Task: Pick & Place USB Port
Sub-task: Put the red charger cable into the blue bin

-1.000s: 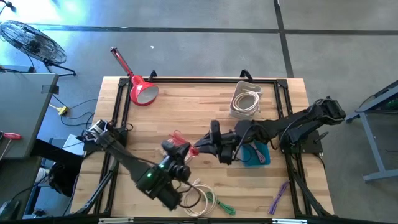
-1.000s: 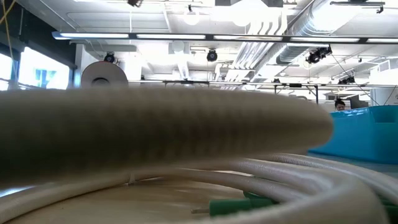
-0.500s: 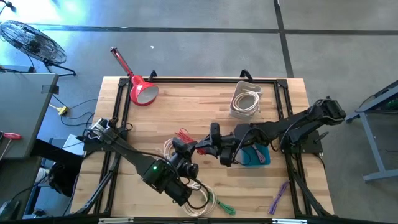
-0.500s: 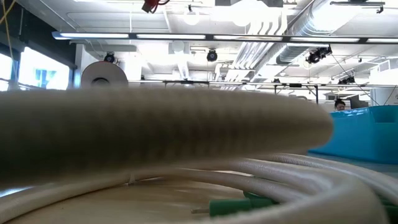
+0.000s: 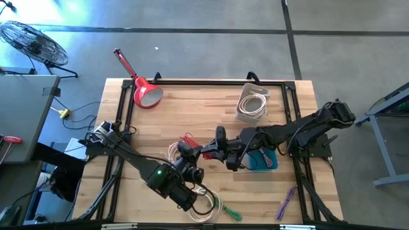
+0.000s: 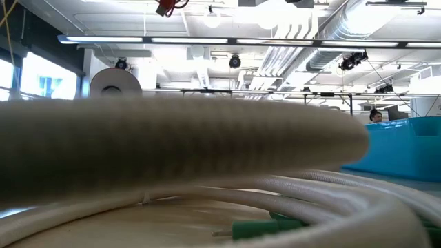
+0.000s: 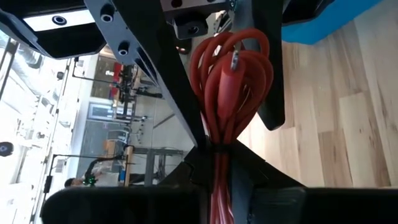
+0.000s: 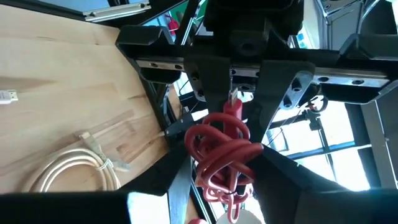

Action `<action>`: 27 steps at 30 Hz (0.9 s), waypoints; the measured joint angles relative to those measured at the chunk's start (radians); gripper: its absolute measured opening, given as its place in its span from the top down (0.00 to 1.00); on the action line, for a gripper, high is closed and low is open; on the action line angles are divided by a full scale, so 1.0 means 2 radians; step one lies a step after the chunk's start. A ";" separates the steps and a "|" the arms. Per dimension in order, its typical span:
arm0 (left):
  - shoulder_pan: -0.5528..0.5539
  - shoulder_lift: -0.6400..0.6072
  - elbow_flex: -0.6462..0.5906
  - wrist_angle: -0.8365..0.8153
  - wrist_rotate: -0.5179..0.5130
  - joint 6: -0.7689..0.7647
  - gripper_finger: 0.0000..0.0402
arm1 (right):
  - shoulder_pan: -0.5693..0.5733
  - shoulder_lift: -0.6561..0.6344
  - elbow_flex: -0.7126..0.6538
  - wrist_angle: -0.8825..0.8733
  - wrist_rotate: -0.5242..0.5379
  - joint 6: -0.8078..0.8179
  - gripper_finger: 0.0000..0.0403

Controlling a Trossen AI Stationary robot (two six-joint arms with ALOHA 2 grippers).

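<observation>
A red cable bundle (image 5: 189,139), tied into loops and with a metal plug (image 7: 235,60), is lifted above the table's middle between my two grippers. My left gripper (image 5: 193,155) reaches in from the table's left and is shut on it. My right gripper (image 5: 209,152) comes level from the right. Its open fingers (image 8: 180,168) stand on either side of the loops (image 8: 224,149); whether they touch, I cannot tell. In the low view only a bit of red (image 6: 169,5) shows at the top edge. My left gripper pinches the red cable bundle at its narrow tied end (image 7: 219,163) between the two fingers, coming roughly level from the table's left. The loops (image 7: 233,74) stick out beyond the fingertips toward my right gripper, and the bundle is lifted clear of the table.
A blue bin (image 5: 263,158) sits under my right arm. A pale tub with a white cable (image 5: 252,102) stands near the far edge and a red lamp (image 5: 144,92) at the far left. White cable coils (image 5: 204,201), a green cable (image 5: 229,212) and a purple cable (image 5: 285,203) lie near the near edge.
My left gripper carried the red bundle toward the table's right and met my right gripper, which kept still. For the last half second both have stayed in place.
</observation>
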 joint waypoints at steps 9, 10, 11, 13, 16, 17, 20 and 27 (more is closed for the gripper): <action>0.000 0.000 0.000 -0.003 0.004 -0.004 0.96 | 0.014 0.000 0.000 -0.002 0.027 -0.002 0.64; 0.000 0.000 0.000 -0.003 0.004 -0.006 0.96 | 0.016 0.000 0.000 -0.002 0.029 -0.003 0.64; 0.000 0.000 0.000 -0.003 0.004 -0.007 0.96 | 0.017 0.000 0.000 -0.002 0.029 -0.003 0.64; 0.000 0.000 0.000 -0.003 0.005 -0.007 0.96 | 0.020 0.000 0.000 -0.001 0.031 -0.003 0.64; 0.000 0.000 0.000 -0.003 0.005 -0.008 0.96 | 0.022 0.000 0.000 -0.001 0.042 -0.004 0.68; 0.000 0.000 0.000 -0.003 0.005 -0.008 0.96 | 0.022 0.000 0.000 -0.002 0.043 -0.004 0.70; 0.000 0.000 0.000 -0.004 0.005 -0.008 0.96 | 0.022 0.000 0.000 -0.002 0.044 -0.002 0.80; 0.000 0.000 0.000 -0.005 0.005 -0.008 0.97 | 0.022 0.000 0.000 -0.001 0.063 -0.001 0.95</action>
